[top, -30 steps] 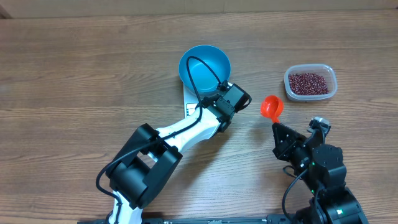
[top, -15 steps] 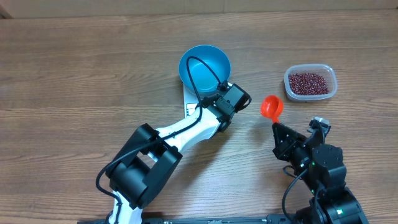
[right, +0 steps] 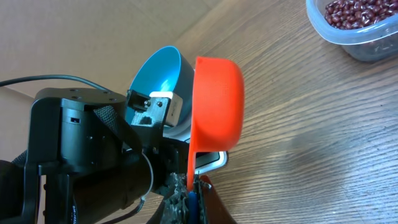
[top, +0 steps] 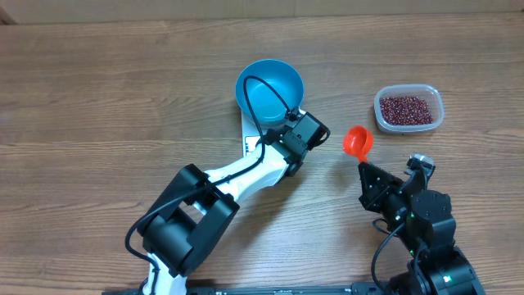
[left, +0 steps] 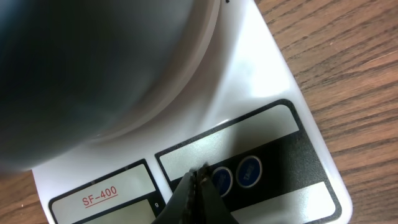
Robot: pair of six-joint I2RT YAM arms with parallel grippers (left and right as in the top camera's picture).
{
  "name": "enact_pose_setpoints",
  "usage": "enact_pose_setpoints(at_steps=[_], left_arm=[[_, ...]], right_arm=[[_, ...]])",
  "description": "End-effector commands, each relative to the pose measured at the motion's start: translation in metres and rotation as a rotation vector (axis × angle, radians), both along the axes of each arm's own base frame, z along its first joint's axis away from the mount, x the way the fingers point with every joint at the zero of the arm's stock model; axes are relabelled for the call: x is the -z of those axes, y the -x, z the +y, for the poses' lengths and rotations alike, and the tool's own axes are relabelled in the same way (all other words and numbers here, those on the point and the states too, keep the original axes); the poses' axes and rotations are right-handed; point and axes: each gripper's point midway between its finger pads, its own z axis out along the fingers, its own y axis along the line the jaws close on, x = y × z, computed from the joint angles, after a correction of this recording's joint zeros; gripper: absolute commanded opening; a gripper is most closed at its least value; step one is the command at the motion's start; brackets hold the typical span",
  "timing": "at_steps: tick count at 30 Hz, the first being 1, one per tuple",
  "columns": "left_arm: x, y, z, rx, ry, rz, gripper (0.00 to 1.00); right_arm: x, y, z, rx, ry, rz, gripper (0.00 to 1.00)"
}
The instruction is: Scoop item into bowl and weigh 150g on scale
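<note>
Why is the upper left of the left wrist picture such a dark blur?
Left wrist view: the bowl sits too near the lens and smears, while the scale label reads sharp. Right wrist view: the scoop looks crisp. Overhead view: even light.

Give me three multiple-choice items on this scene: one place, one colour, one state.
1. Where does the round deep blue bowl stand?
A) on the flat white rectangular kitchen scale
B) on a tray
C) on a shelf

2. What colour is the round plastic scoop in the right gripper?
A) green
B) orange-red
C) yellow

3. How is the left gripper?
A) open around the bowl
B) holding the scoop
C) shut, tips at the scale's round blue buttons

Key: 1 A, the scale's white edge shows under the bowl; 2 B, plain in the overhead view; 3 C, the left wrist view shows its tips together beside a button.
</note>
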Motion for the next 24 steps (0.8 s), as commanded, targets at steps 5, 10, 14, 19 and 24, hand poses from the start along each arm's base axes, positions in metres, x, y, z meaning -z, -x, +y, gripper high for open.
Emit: enact_pose_setpoints(at_steps=[5,10,14,19,24], left_arm=[[0.028,0.018,0.012,-0.01,-0.028,0.089,0.04],[0.001,0.022,0.002,0.013,-0.025,0.1,0.04],[-0.025,0.035,-0.003,0.043,-0.014,0.115,0.04],[-0.066,0.047,-0.014,0.085,0.082,0.103,0.04],[-0.133,0.052,-0.011,0.098,0.196,0.002,0.05]], right_arm=[[-0.011,-0.002,-0.004,0.019,0.004,-0.035,0.04],[-0.01,-0.002,-0.004,0.019,0.006,-0.031,0.04],[-0.01,-0.002,-0.006,0.028,0.009,-0.031,0.04],[-0.01,-0.006,-0.019,0.099,0.039,-0.038,0.04],[-0.01,-0.008,-0.027,0.147,0.059,-0.044,0.04]])
